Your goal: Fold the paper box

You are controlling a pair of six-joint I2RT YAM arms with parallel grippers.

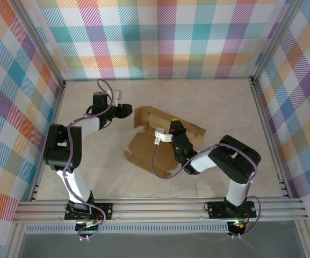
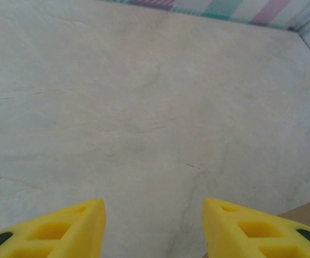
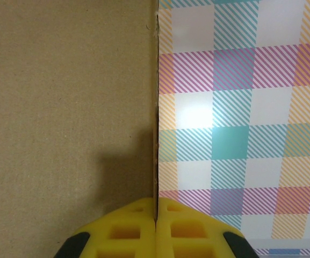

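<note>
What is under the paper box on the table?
The paper box lies on the pale table, which shows around it. Whatever is beneath the cardboard is covered and cannot be seen. The right gripper pinches a raised flap of it.

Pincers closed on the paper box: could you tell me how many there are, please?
1: the right pincer, shut on a raised edge of the paper box. The left pincer hangs open over the table.

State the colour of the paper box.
The paper box is plain brown, best seen in the right wrist view.
</note>
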